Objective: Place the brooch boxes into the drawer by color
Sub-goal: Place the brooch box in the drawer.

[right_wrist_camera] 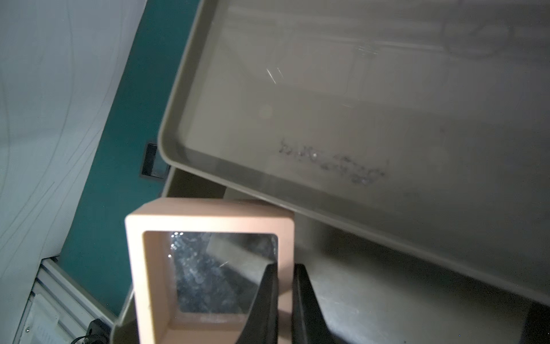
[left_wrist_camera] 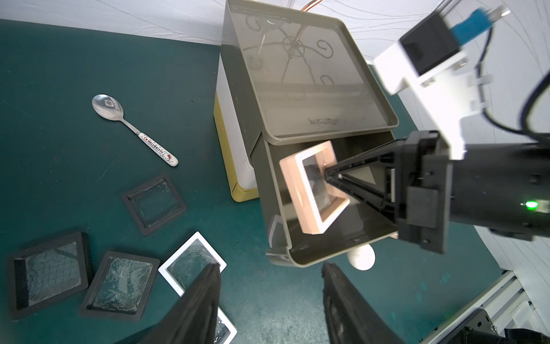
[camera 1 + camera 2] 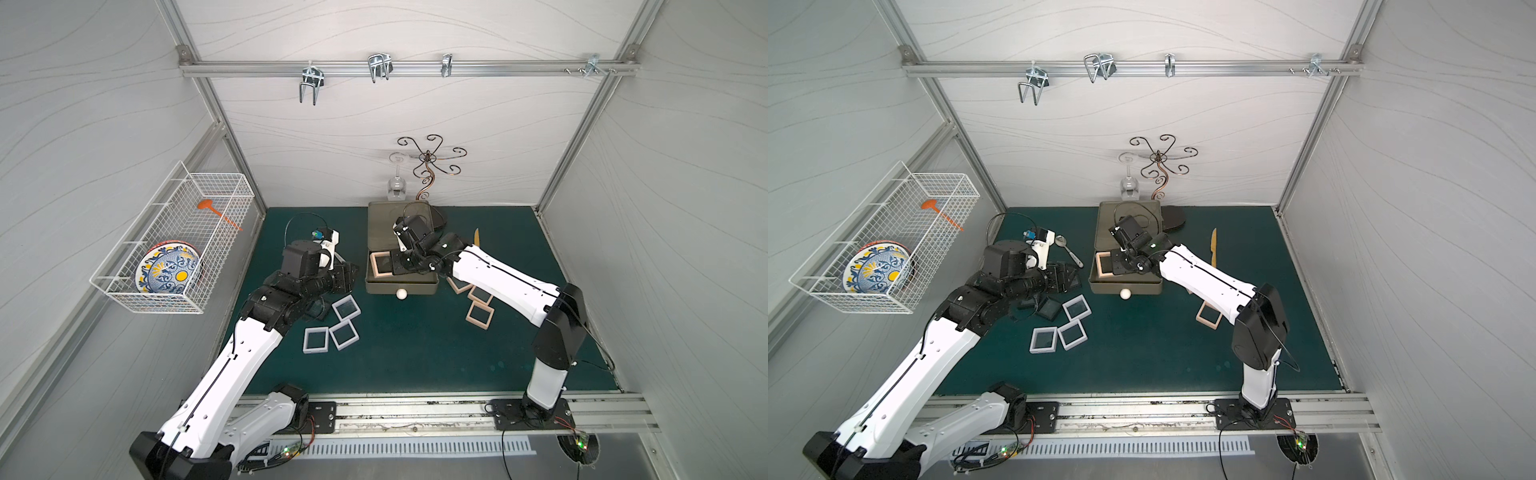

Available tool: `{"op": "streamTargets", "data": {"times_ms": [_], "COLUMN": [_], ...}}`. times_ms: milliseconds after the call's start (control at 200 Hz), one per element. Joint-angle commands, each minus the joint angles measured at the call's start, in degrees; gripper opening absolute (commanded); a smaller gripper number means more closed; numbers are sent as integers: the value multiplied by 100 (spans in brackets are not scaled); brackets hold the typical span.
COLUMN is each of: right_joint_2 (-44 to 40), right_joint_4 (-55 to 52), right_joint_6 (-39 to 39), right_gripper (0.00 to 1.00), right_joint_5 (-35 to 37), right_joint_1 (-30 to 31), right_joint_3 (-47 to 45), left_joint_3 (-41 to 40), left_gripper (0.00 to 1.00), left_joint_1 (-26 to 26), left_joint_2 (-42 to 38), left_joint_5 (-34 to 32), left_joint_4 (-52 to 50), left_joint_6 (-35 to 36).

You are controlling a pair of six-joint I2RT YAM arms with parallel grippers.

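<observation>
Peach-pink brooch box (image 1: 208,214) sits tilted in olive-grey drawer (image 2: 315,256), one edge pinched by right gripper (image 1: 284,268).

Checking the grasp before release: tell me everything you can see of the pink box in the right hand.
The peach-pink box is a square, plastic-looking frame with thick walls around a clear window. It stands tilted on edge inside the open olive-grey top drawer. The right hand is shut on one frame wall, one finger over the window, one outside. Whether its lower edge rests on the drawer floor cannot be told.
</observation>
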Motion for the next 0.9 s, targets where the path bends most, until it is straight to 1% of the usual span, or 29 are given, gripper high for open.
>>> {"op": "streamTargets", "data": {"times_ms": [0,45,205,255,370,485,550,610,690,775,841,896], "right_joint_2": [148,165,139,48,-229,-713,-1136,-1621,-2311,-2823,-2901,-2795], "right_joint_4": [-182,-197,-151,-62,181,408,612,853,1106,1066,775,529], "right_joint_6": [72,73,27,-12,-154,-419,-609,-826,-1014,-1208,-1383,-1615], "right_gripper": [0,0,20,23,34,44,47,52,58,62,66,73], "right_joint_5": [146,127,15,-40,-147,-235,-225,-308,-487,-789,-1068,-1327], "right_joint_1": [39,39,39,39,39,39,15,-97,-487,-1252,-1957,-2492], "right_joint_3": [192,211,210,167,15,-182,-417,-732,-1256,-1731,-1963,-2130], "left_joint_3": [55,55,46,46,46,48,38,29,3,3,4,2], "left_gripper": [59,59,59,59,59,59,60,68,72,75,75,75], "left_joint_1": [40,35,32,33,36,34,35,41,41,41,36,41], "left_joint_2": [-83,-83,-78,-75,-41,-31,-31,-31,-26,3,30,46], "left_joint_5": [-28,-31,-29,-43,-30,-52,-80,-114,-141,-93,-19,44], "left_joint_4": [229,224,232,233,242,233,242,257,280,303,312,332], "left_joint_6": [-25,-31,-34,-34,-42,-34,-34,-52,-60,-84,-86,-78]}}
